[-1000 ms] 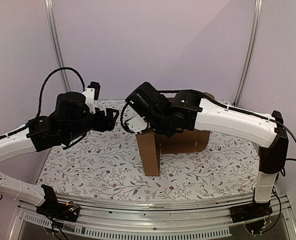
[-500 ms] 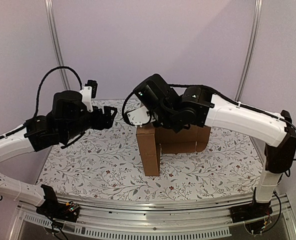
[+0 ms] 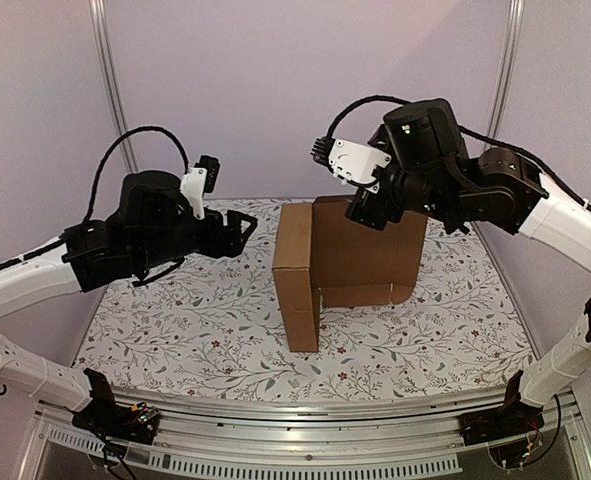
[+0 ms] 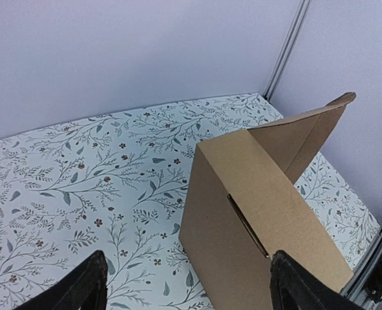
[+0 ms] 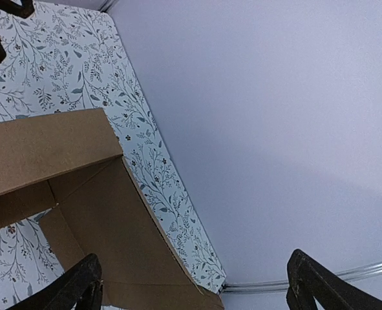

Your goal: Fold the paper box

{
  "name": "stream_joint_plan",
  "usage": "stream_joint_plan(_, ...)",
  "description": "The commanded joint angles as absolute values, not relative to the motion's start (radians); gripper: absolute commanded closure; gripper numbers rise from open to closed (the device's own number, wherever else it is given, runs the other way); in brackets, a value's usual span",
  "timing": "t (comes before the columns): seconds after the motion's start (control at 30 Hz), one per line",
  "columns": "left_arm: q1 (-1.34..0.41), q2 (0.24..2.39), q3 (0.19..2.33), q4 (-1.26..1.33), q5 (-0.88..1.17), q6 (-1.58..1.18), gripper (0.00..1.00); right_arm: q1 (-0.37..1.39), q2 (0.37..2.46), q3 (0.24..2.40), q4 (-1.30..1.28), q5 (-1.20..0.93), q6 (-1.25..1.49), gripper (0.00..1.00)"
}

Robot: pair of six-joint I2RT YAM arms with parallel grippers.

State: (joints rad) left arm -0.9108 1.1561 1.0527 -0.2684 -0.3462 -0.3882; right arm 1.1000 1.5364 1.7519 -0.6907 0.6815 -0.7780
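The paper box [image 3: 297,285] is brown cardboard standing mid-table: a narrow folded wall section on the left and a tall flap [image 3: 370,250] upright behind it. In the left wrist view the paper box [image 4: 262,213] shows a slit along its top edge. My left gripper [image 3: 243,232] hovers just left of the box's upper corner, open and apart from it; in its own view the left gripper [image 4: 187,290] holds nothing. My right gripper [image 3: 367,210] hangs open above the flap's top edge. The right gripper [image 5: 197,290] is empty, with the flap [image 5: 106,232] below it.
The table wears a floral-patterned cloth [image 3: 185,320]. Plain walls stand close behind and on both sides, with metal posts [image 3: 110,90] at the back corners. A metal rail [image 3: 305,405] runs along the near edge by the arm bases.
My right gripper has opened and lifted up and to the right, off the box, uncovering the upright flap. My left gripper has shifted slightly right toward the box, still open.
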Motion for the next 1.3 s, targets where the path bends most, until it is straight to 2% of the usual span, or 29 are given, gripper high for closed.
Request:
stream_joint_plan(0.0, -0.896, 1.211, 1.115, -0.247, -0.255, -0.367, 0.15, 1.073, 1.435, 1.642, -0.653, 0.607, -0.493, 0.01)
stream_joint_plan(0.2, -0.890, 1.297, 1.184, -0.259, -0.217, -0.360, 0.19, 1.021, 1.338, 1.533, -0.654, 0.656, -0.306, 0.02)
stream_joint_plan(0.43, -0.856, 1.369, 1.225, -0.272, -0.182, -0.375, 0.27, 0.853, 1.198, 1.378, -0.652, 0.499, -0.087, 0.06)
stream_joint_plan(0.7, -0.817, 1.412, 1.229, -0.263, -0.124, -0.401, 0.35, 0.757, 1.091, 1.194, -0.594, 0.460, 0.056, 0.08)
stream_joint_plan(1.27, -0.805, 1.437, 1.272, -0.268, -0.078, -0.398, 0.38, 0.392, 1.094, 0.962, -0.339, -0.034, 0.227, 0.14)
